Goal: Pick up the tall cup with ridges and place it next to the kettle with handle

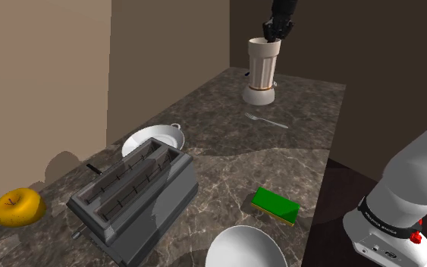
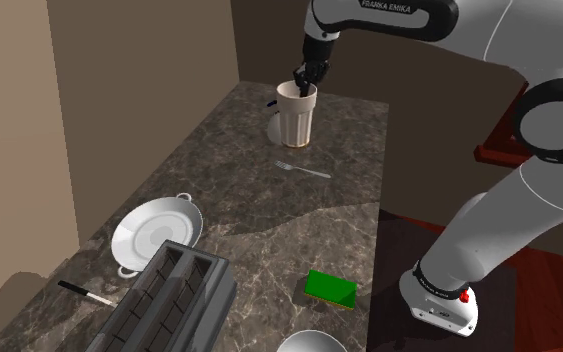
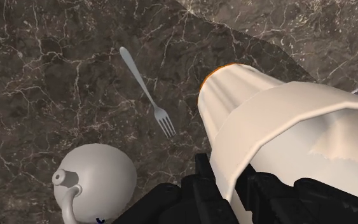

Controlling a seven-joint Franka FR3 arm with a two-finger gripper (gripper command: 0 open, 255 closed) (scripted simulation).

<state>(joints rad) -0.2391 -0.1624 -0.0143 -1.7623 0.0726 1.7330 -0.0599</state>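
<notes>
**Cup arriving beside the kettle, release coming up**

The end effector (image 1: 277,32) is gripping the cup (image 1: 264,70) by its rim. In the wrist view one finger (image 3: 204,181) is pressing on the outside of the wall while the other is reaching down inside the mouth, so the jaws are clamped on the cup's wall. The cup, pale and ribbed, is hanging upright under the end effector, just beside the kettle (image 3: 98,181), a white round pot with a loop handle. In the shoulder view the kettle is peeking out from behind the cup's foot. Whether that foot is resting on the worktop (image 1: 227,144) or floating just above it, I cannot tell.

A fork (image 3: 147,92) is lying near the kettle, flat on the worktop and apart from both kettle and cup.

Judging by this, the pick-up is done and the placing step is in hand: the cup is sitting where the task is asking for it, next to the kettle, and only the set-down and release are remaining.

The next move is calling for a straight, slow descent until the foot is bearing flat. The jaws should then be opening, and the end effector rising straight up so the inner finger is clearing the rim without dragging it. The cup is tall on a narrow foot, so any sideways pull is risking a tip toward the kettle.
</notes>
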